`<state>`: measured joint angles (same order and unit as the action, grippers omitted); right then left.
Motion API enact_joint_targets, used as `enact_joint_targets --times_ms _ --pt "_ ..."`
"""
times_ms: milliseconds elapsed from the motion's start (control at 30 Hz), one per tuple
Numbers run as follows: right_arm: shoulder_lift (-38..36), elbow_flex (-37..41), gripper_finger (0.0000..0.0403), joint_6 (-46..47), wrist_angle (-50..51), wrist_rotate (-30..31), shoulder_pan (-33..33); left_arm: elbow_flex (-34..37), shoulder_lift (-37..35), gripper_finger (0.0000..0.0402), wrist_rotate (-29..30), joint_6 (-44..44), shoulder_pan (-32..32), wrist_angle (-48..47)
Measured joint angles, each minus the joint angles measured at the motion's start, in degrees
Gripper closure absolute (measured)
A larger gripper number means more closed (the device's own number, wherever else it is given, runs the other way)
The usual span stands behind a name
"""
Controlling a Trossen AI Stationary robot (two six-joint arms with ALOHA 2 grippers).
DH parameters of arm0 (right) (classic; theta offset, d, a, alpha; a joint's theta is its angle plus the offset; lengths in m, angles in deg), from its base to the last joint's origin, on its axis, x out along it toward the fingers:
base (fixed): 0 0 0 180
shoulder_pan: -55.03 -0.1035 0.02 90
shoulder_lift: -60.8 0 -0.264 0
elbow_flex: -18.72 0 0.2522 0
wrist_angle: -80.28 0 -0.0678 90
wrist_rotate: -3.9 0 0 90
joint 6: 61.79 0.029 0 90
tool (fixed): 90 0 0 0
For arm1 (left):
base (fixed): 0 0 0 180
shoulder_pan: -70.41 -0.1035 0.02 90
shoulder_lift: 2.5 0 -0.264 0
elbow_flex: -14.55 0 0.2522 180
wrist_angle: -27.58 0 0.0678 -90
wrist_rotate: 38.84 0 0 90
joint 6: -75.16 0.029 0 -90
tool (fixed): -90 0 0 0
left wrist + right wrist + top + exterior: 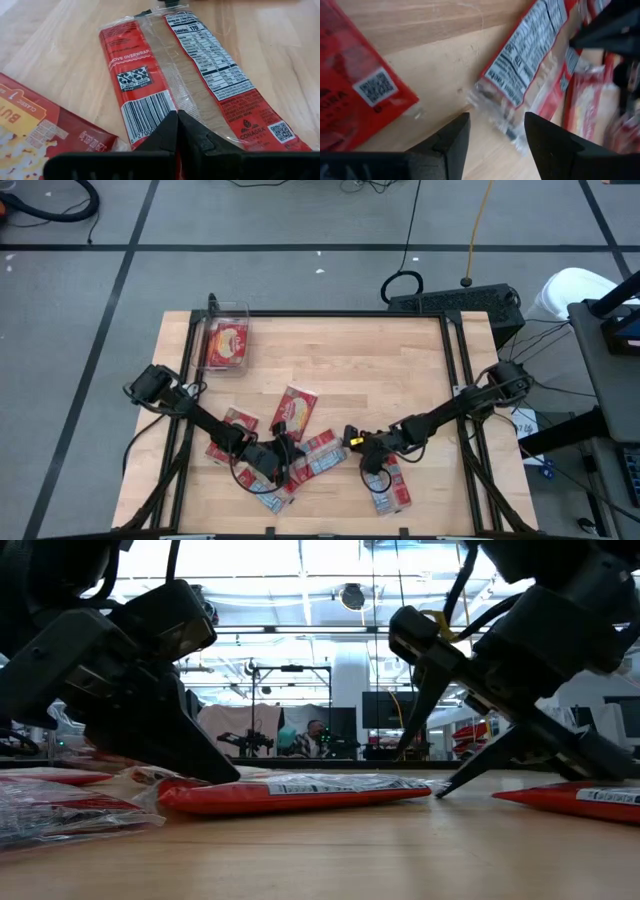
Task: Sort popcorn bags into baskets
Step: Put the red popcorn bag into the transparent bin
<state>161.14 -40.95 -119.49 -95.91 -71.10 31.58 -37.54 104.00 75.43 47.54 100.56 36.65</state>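
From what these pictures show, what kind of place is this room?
Probably a robotics lab or workshop: a wooden bench table on a grey floor with cables, and beyond it an open hall with ceiling lights and equipment racks.

Even overhead light – bright ceiling glare behind, right wrist view blurred.

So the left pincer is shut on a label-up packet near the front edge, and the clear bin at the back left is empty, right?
Not empty: the high view shows one popcorn bag lying in the clear bin. The rest holds: the left pincer is shut on a label-up packet.
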Motion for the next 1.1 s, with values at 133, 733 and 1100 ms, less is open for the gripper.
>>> enact_joint_targets --times_ms 133,733,1100 --pt "2.4 -0.1 0.0218 -5.2 -4.7 -1.0 0.5 0.0 0.0 0.0397 0.0 1.0 -0.5 0.2" --pt "3.0 0.1 0.0396 3.7 -10.3 -1.8 1.1 0.5 -8.5 0.0392 0.8 9.9 -1.3 -3.0" --pt "-1.2 0.1 0.0402 31.1 -15.5 -1.6 3.5 0.2 -26.1 0.0283 10.6 20.7 0.0 -9.5"
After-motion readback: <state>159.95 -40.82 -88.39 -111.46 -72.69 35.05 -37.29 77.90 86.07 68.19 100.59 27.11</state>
